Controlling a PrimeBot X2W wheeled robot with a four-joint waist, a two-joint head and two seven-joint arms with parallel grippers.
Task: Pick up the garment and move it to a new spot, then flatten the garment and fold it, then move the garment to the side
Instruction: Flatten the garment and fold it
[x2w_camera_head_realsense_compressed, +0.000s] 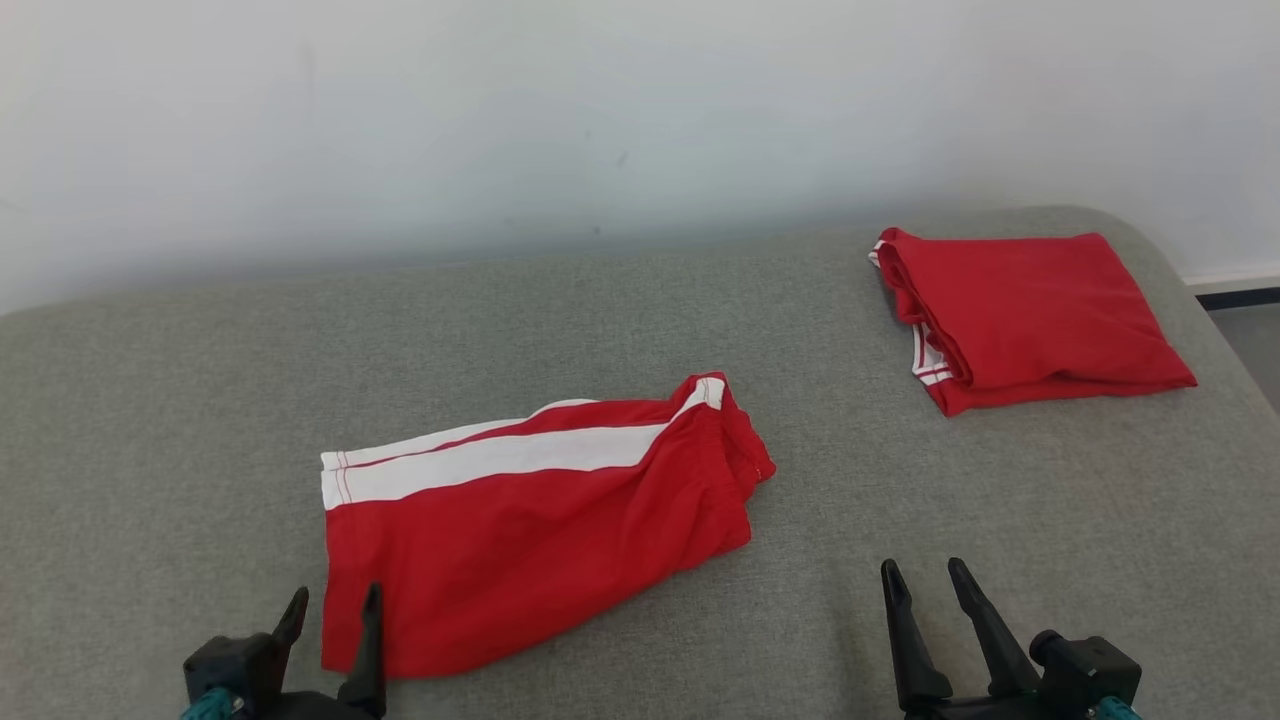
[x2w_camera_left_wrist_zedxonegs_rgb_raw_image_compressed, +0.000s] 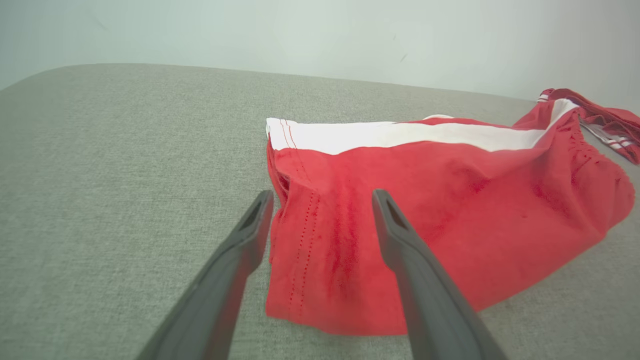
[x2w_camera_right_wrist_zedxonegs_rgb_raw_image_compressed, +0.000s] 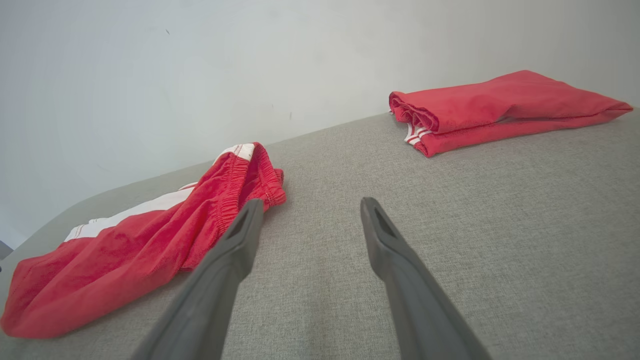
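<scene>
Left gripper (x2w_camera_head_realsense_compressed: 333, 608): fingers spread, holding nothing, poised at the near hem corner of the red shorts (x2w_camera_head_realsense_compressed: 530, 510), hem edge between the tips. Right gripper (x2w_camera_head_realsense_compressed: 922, 575): fingers likewise spread and empty, over bare grey cushioned surface (x2w_camera_head_realsense_compressed: 150, 420), well apart from the waistband. The shorts lie near the front edge, left of centre, long axis running left-right, hem left. Left arm is nearer. A folded red garment (x2w_camera_head_realsense_compressed: 1040, 310) occupies the far right corner.

Left tool (x2w_camera_head_realsense_compressed: 337, 592), right tool (x2w_camera_head_realsense_compressed: 922, 565) — bases cut off below, shorts (x2w_camera_left_wrist_zedxonegs_rgb_raw_image_compressed: 450, 200) not clipped
</scene>
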